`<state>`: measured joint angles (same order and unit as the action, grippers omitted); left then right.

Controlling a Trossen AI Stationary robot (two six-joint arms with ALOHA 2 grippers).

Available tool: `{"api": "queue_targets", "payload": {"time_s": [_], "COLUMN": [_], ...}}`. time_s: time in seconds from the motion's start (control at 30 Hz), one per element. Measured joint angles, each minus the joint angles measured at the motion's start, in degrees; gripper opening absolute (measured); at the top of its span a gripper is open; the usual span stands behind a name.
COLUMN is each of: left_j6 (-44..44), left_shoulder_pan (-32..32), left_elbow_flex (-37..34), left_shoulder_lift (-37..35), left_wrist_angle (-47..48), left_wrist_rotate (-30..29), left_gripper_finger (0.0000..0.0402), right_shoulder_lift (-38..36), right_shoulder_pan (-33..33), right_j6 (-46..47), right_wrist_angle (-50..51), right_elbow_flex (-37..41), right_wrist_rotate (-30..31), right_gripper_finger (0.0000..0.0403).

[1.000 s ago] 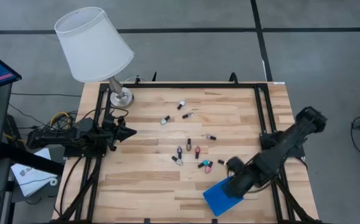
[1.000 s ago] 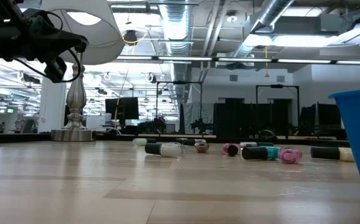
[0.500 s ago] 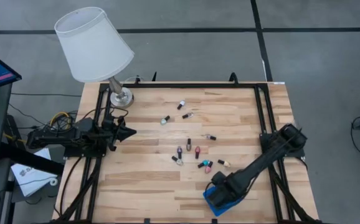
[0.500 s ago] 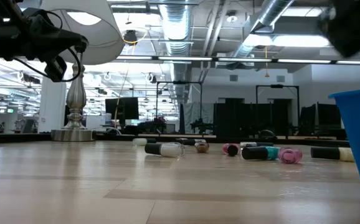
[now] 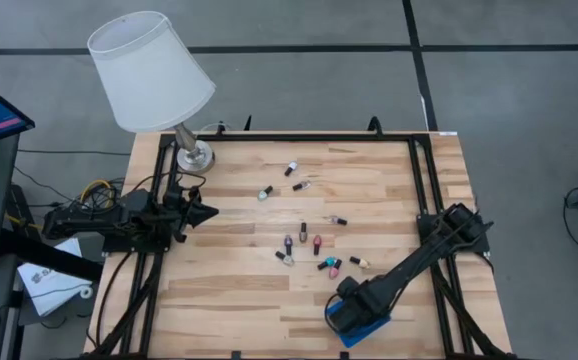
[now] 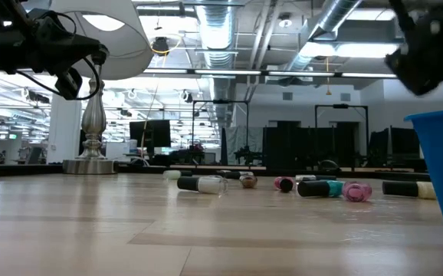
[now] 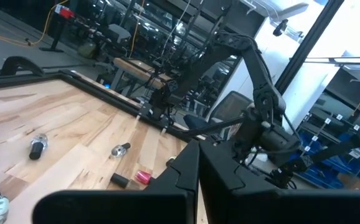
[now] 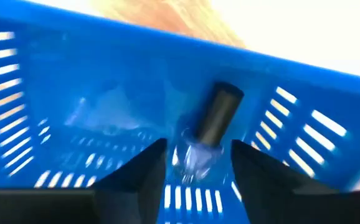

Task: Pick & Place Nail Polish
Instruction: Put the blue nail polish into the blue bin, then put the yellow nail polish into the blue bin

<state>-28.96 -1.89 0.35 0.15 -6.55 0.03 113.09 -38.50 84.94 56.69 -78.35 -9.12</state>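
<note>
Since a second ago, my right gripper [image 8: 194,163] has swung over the blue tray [image 5: 361,329]; fingers parted, a clear nail polish bottle [image 8: 206,132] drops free inside. Release step. Next I lift clear and fetch another from the scattered bottles [image 5: 317,244]. Left gripper [image 5: 207,212] waits closed at the table's left edge.

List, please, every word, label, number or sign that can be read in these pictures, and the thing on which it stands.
None can be read.
Nail polish bottles: any labels are too small.
Paper beside the table: dark marks, too small to read.
Blue tray: no text shows.

Bottles [image 5: 309,243] cluster mid-counter [image 5: 229,290], lamp [image 5: 151,75] blocks far left corner, blue tray [image 5: 354,323] near right, front left open
</note>
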Motion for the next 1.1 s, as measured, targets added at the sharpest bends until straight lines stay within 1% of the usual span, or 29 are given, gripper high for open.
{"api": "queue_targets", "payload": {"time_s": [0.1, 0.17, 0.23, 0.33, 0.4, 0.47, 0.6, 0.7, 0.77, 0.83, 0.97, 1.1], "left_j6": [0.01, 0.0, 0.0, 0.01, 0.01, 0.0, 0.0, 0.01, 0.0, 0.01, 0.0, 0.01], "left_shoulder_pan": [-0.02, -0.01, 0.0, -0.01, 0.0, 0.0, 0.0, -0.01, -0.02, 0.0, 0.0, -0.02], "left_elbow_flex": [0.0, 0.0, 0.01, -0.01, -0.01, 0.0, -0.01, 0.0, -0.01, 0.0, 0.0, 0.01], "left_shoulder_lift": [0.01, -0.01, 0.0, 0.01, 0.0, 0.01, -0.01, 0.01, 0.01, 0.0, 0.01, 0.01], "left_wrist_angle": [0.0, 0.0, 0.0, 0.0, 0.0, 0.0, 0.0, 0.0, 0.0, -0.01, -0.07, -0.19], "left_wrist_rotate": [0.0, 0.0, 0.0, 0.0, 0.0, 0.0, 0.0, 0.0, 0.0, 0.0, 0.0, 0.0], "left_gripper_finger": [0.0001, 0.0001, 0.0001, 0.0001, 0.0001, 0.0001, 0.0001, 0.0001, 0.0001, 0.0001, 0.0001, 0.0001], "right_shoulder_lift": [-4.19, -8.66, -13.94, -21.58, -25.36, -27.46, -27.58, -26.46, -26.42, -27.16, -29.19, -29.5], "right_shoulder_pan": [0.25, 0.71, 1.68, 4.64, 7.89, 11.62, 17.92, 20.31, 20.87, 21.16, 20.46, 20.15], "right_j6": [-1.54, -2.61, -4.05, -8.2, -12.66, -18.82, -33.51, -41.31, -43.9, -44.69, -44.59, -44.55], "right_wrist_angle": [0.13, 1.29, 3.67, 9.35, 14.07, 17.71, 19.06, 15.32, 11.0, 5.07, -3.05, -11.27], "right_elbow_flex": [0.0, 0.0, 0.0, -0.02, -0.02, -0.02, 0.16, 2.9, 6.99, 11.73, 20.79, 27.75], "right_wrist_rotate": [0.33, 2.26, 6.21, 13.36, 16.27, 17.21, 17.43, 17.31, 15.71, 13.56, 12.12, 9.53], "right_gripper_finger": [0.022, 0.0241, 0.0252, 0.0254, 0.0252, 0.0249, 0.0249, 0.0249, 0.0249, 0.0249, 0.0249, 0.025]}}
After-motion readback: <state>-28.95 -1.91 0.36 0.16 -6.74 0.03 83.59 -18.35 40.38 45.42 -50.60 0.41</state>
